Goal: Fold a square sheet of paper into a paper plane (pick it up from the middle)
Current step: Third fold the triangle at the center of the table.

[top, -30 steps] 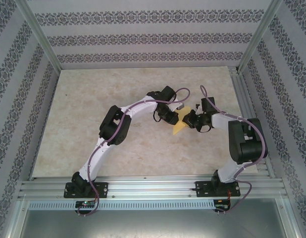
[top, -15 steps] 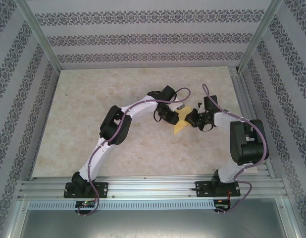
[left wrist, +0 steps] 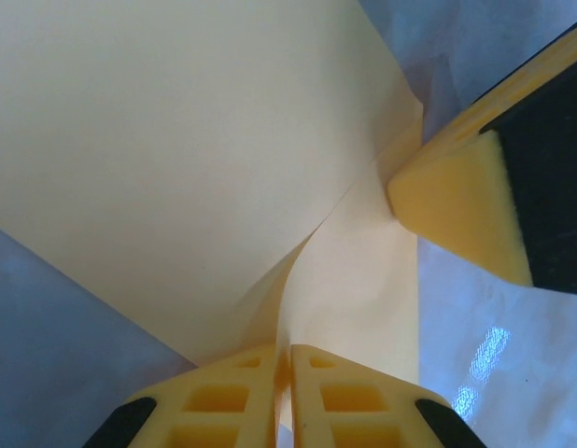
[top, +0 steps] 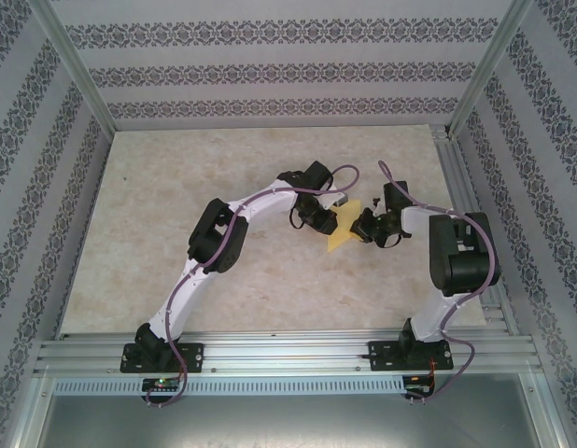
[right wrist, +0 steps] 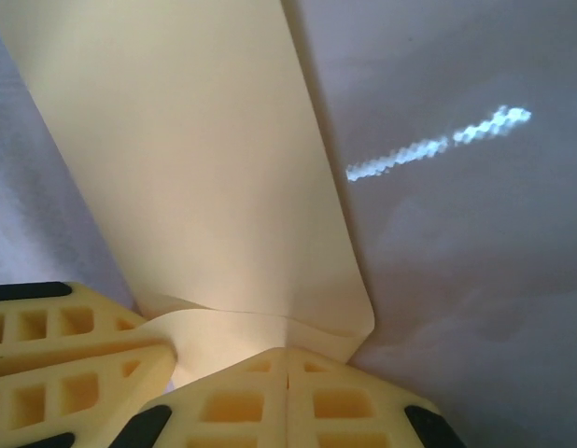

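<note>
The pale-yellow square sheet of paper [top: 342, 233] is folded over on itself and held just above the table between both grippers. My left gripper [top: 330, 222] is shut on its left side. In the left wrist view the jaws [left wrist: 284, 373] pinch a raised crease of the sheet [left wrist: 176, 159], and a right fingertip [left wrist: 457, 210] presses in from the right. My right gripper [top: 361, 227] is shut on the sheet's right side. In the right wrist view its jaws [right wrist: 287, 373] meet on the folded edge of the sheet [right wrist: 195, 159], with the left fingers [right wrist: 64, 350] at the lower left.
The pale marbled tabletop [top: 223, 177] lies under the paper. Patterned walls enclose the table on three sides. An aluminium rail [top: 288, 353] runs along the near edge, and another rail [top: 457, 187] lines the right side close to the right arm.
My right gripper has edged away from the left gripper and its jaws have closed tighter on the sheet. The right elbow has swung slightly. The left arm has held still.
</note>
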`<state>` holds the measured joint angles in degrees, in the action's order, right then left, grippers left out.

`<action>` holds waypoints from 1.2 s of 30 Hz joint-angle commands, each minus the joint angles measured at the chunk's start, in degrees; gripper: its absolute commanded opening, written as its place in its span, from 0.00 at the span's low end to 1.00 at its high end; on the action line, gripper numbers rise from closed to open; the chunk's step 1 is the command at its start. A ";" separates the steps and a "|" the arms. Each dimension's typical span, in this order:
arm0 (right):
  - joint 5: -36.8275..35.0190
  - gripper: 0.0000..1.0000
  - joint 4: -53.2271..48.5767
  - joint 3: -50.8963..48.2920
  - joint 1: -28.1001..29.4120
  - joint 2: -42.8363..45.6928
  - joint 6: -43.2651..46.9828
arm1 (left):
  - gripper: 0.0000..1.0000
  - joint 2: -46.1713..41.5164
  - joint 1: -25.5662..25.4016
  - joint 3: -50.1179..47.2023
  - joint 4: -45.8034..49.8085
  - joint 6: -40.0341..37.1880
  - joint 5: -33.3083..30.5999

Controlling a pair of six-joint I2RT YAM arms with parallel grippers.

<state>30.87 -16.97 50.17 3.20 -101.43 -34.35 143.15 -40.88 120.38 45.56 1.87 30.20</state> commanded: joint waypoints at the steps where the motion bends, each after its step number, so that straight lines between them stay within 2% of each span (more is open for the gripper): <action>1: -2.12 0.05 -2.88 1.22 -0.13 -1.17 1.24 | 0.14 2.75 0.45 0.90 2.72 -1.24 -0.75; 6: 0.32 0.06 -4.02 2.63 -0.57 5.71 0.66 | 0.14 2.92 0.44 0.76 3.00 -1.34 -0.93; 9: -1.72 0.07 -5.05 3.21 -0.78 8.66 0.38 | 0.14 2.88 0.49 0.82 3.13 -1.43 -1.02; 24: -3.41 0.03 -1.92 3.22 -1.09 -3.19 -2.73 | 0.14 3.36 0.52 1.62 3.30 -1.43 -0.75; 29: -4.38 0.03 -4.45 5.29 -1.18 -0.81 -3.60 | 0.14 3.36 0.54 1.53 3.33 -1.42 -0.65; 36: -3.57 0.05 0.52 2.84 -1.71 4.36 -7.65 | 0.14 3.36 0.54 1.59 3.54 -1.77 -0.66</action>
<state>27.66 -19.64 53.89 2.09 -99.02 -39.18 143.83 -40.88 121.47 46.24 1.72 30.63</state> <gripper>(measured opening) 0.048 0.142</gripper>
